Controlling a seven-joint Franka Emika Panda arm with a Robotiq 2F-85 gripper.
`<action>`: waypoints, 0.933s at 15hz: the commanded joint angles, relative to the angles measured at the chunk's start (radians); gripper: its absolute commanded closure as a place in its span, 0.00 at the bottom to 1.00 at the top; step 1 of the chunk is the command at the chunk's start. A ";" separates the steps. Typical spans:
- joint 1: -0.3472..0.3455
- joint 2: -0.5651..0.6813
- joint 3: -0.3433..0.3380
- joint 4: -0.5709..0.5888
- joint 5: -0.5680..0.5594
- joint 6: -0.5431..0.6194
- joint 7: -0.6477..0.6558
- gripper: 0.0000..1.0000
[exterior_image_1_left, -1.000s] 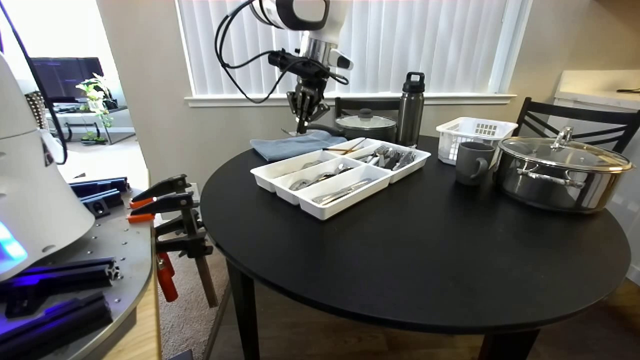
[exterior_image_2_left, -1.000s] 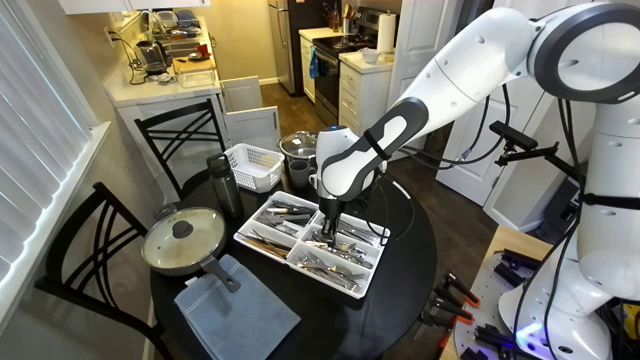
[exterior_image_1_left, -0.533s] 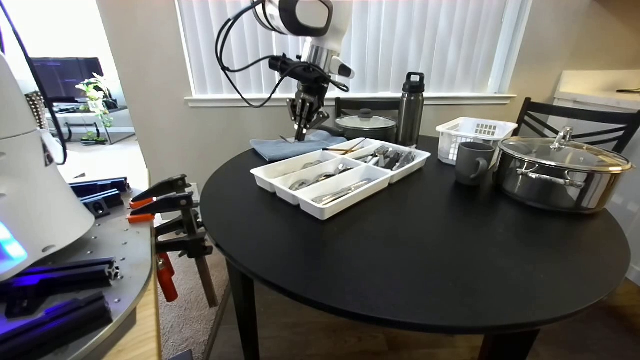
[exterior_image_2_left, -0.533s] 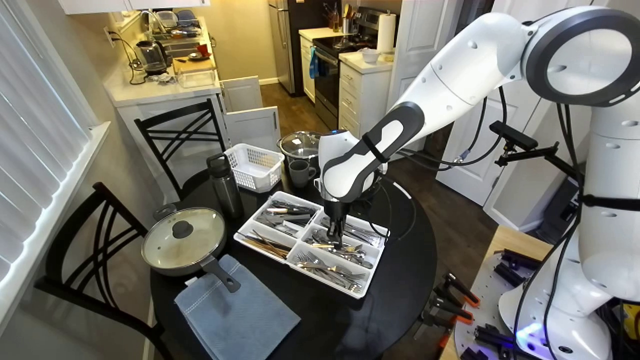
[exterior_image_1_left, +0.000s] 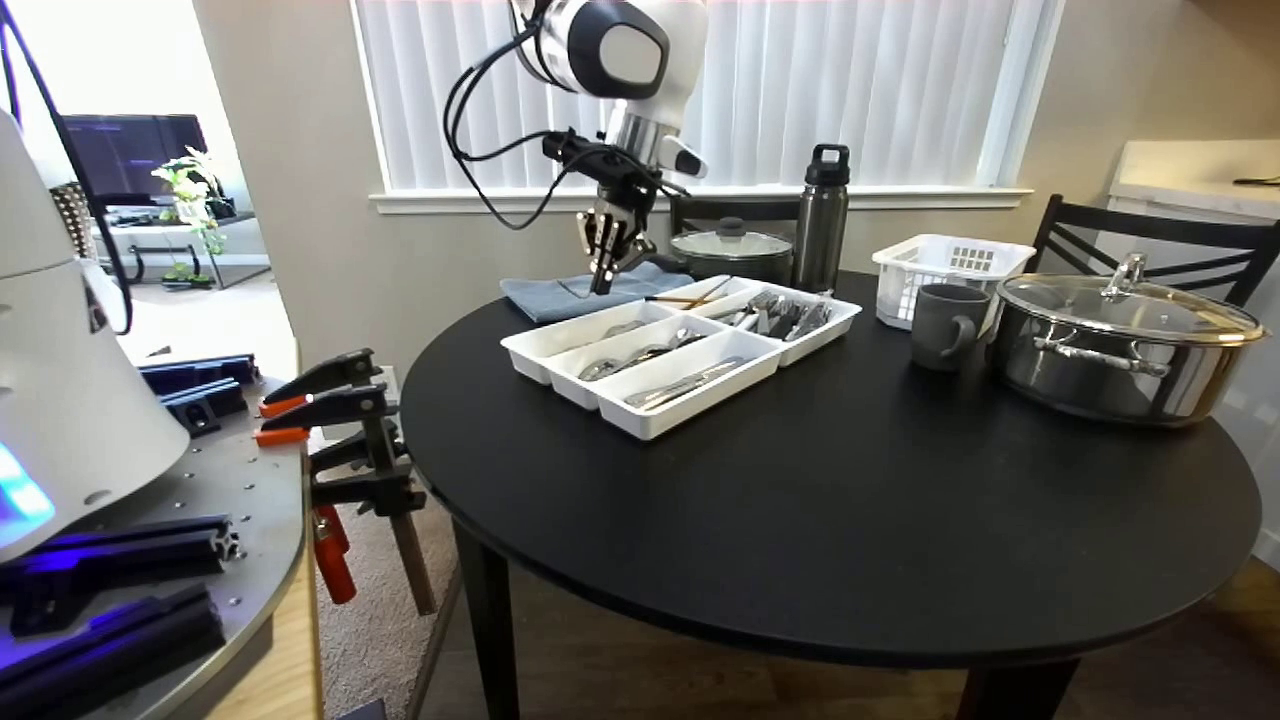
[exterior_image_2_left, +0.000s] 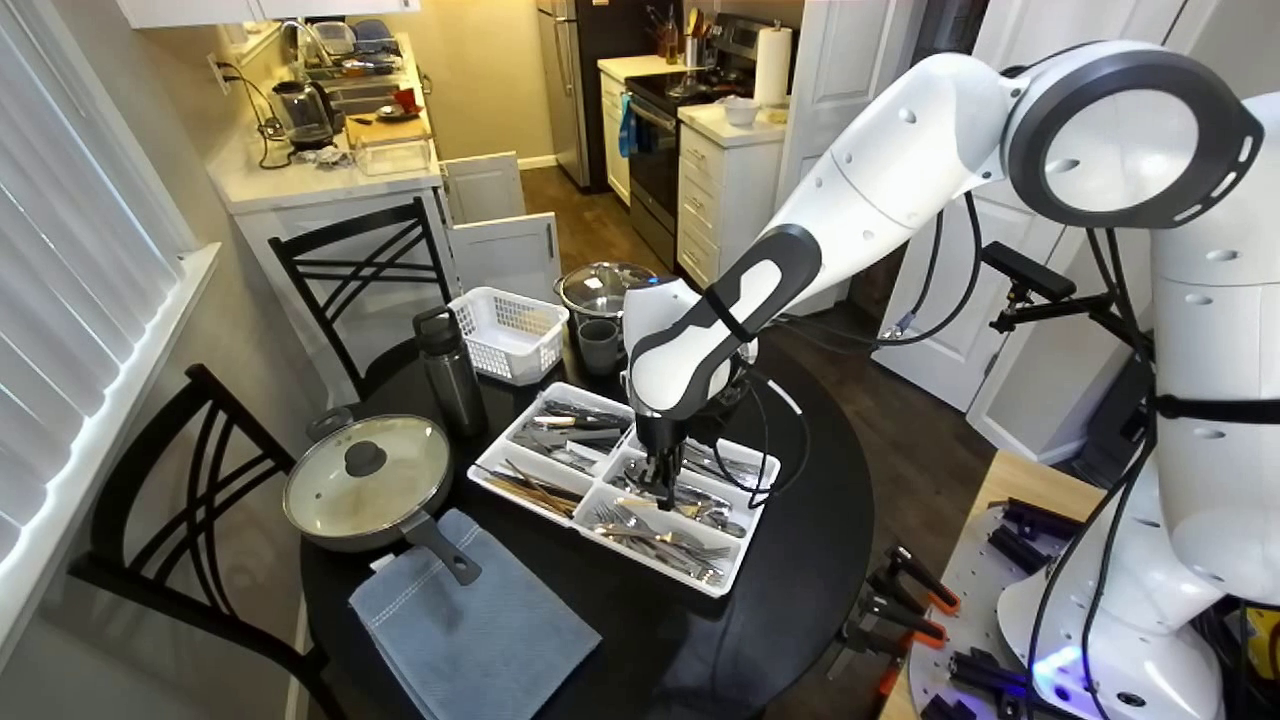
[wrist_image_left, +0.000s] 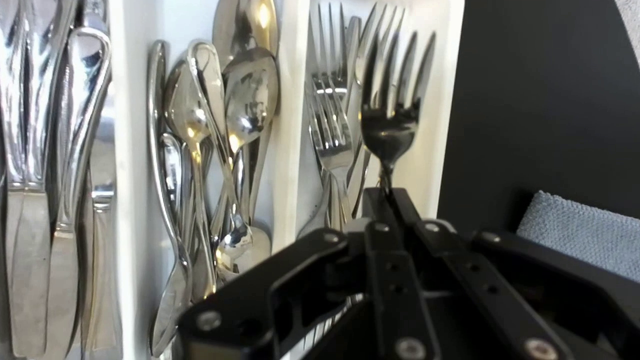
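You are holding the silvery four-tined metal fork (wrist_image_left: 391, 132) above the white plastic divided tray (wrist_image_left: 450, 65), your nearly closed black two-finger gripper (wrist_image_left: 387, 197) pinching its neck; the grasp is apparently standing complete, and your next move is probably opening the gripper to release it onto the loose silver forks (wrist_image_left: 336, 152) beneath
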 joint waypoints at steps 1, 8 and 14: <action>0.001 0.043 0.007 0.046 0.040 0.006 0.017 0.99; -0.012 0.067 0.028 0.066 0.090 0.029 -0.007 0.38; 0.000 0.070 0.015 0.073 0.067 0.016 0.004 0.27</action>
